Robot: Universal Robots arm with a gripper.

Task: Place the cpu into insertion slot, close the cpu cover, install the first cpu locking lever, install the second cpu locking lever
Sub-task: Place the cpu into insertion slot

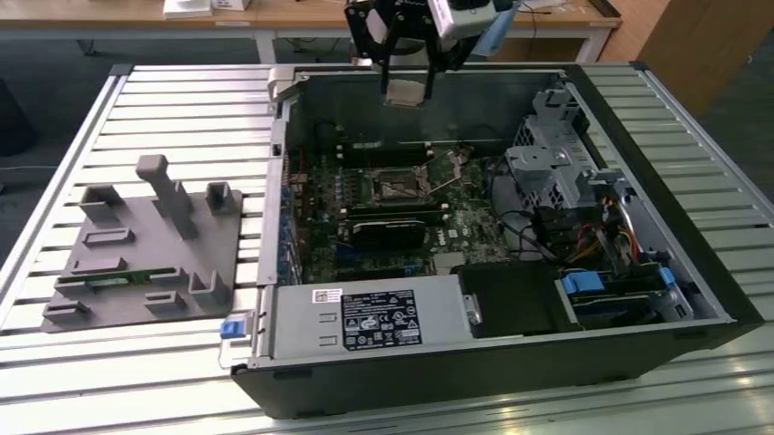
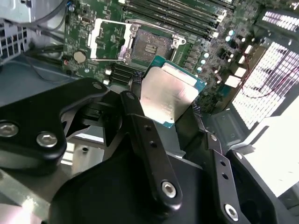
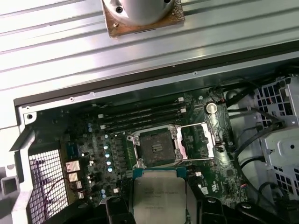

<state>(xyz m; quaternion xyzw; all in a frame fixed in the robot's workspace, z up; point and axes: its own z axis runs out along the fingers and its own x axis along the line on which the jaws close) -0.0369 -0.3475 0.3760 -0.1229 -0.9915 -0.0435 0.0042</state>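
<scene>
Only at the first step, by the look of it: in mid-case, the insertion slot bare and black, the cpu cover flipped open just beside it, no lever locked down. Farther back, high over the far end of the case, fingers clenched on the cpu by opposite edges. Flat, square, silvery-topped and green-rimmed, well apart from the slot.

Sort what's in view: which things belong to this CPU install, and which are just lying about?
In the job: gripper holding the cpu; empty insertion slot; cpu cover, swung open.
Lying about: grey fixture block; power supply; memory slots; coin cell.
</scene>
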